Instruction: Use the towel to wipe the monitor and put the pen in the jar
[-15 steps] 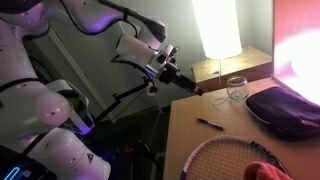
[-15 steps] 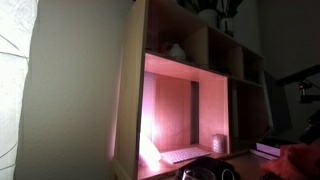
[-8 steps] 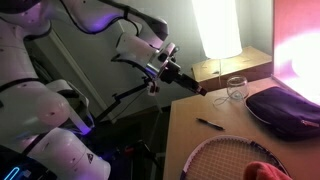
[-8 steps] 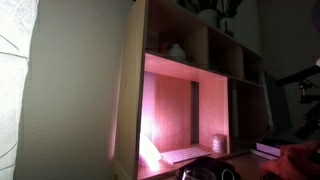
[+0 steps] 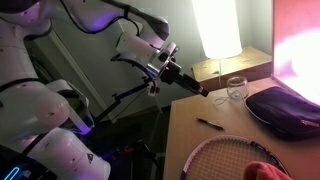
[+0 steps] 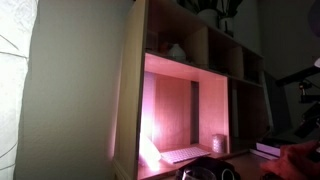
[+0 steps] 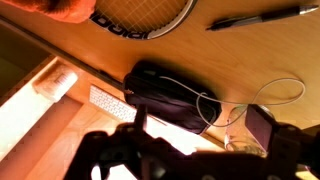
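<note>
A black pen (image 5: 209,124) lies on the wooden desk (image 5: 190,140), and it also shows in the wrist view (image 7: 262,17). A clear glass jar (image 5: 236,89) stands behind it, and in the wrist view (image 7: 238,128) it is close to my right finger. A red towel (image 5: 262,172) lies on a racket (image 5: 232,153) at the near edge; the towel also shows at the edge of the wrist view (image 7: 60,8). A bright pink shelf bay (image 5: 300,40) glows at the right. My gripper (image 5: 196,87) hovers above the desk's left edge near the jar, open and empty (image 7: 200,135).
A dark zip case (image 5: 285,108) with a white cable lies right of the jar, also in the wrist view (image 7: 168,95). A bright lamp (image 5: 218,28) stands behind. A wooden shelf (image 6: 130,90) holds a keyboard (image 6: 185,154) in a pink-lit bay.
My gripper has crept slightly toward the jar. Nothing on the desk has moved.
</note>
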`<control>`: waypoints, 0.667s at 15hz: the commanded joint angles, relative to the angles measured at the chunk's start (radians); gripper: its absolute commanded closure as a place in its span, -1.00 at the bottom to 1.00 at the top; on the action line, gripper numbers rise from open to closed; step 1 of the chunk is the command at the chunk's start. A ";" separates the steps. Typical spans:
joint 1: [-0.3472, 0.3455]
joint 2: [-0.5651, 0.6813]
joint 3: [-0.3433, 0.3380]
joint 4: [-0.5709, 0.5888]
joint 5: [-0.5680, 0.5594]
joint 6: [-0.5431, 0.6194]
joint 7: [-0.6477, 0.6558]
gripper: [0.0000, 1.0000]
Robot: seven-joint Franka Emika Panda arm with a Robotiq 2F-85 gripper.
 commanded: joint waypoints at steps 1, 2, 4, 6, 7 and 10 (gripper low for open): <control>-0.024 0.003 0.020 0.000 0.007 0.001 -0.006 -1.00; -0.054 0.001 0.047 0.001 0.016 -0.005 -0.012 -1.00; -0.122 0.000 0.116 0.002 0.038 -0.029 -0.013 -1.00; -0.199 -0.011 0.199 0.009 0.057 -0.041 -0.017 -1.00; -0.246 -0.017 0.250 0.014 0.067 -0.046 -0.021 -1.00; -0.372 -0.035 0.382 0.039 0.092 -0.052 -0.021 -1.00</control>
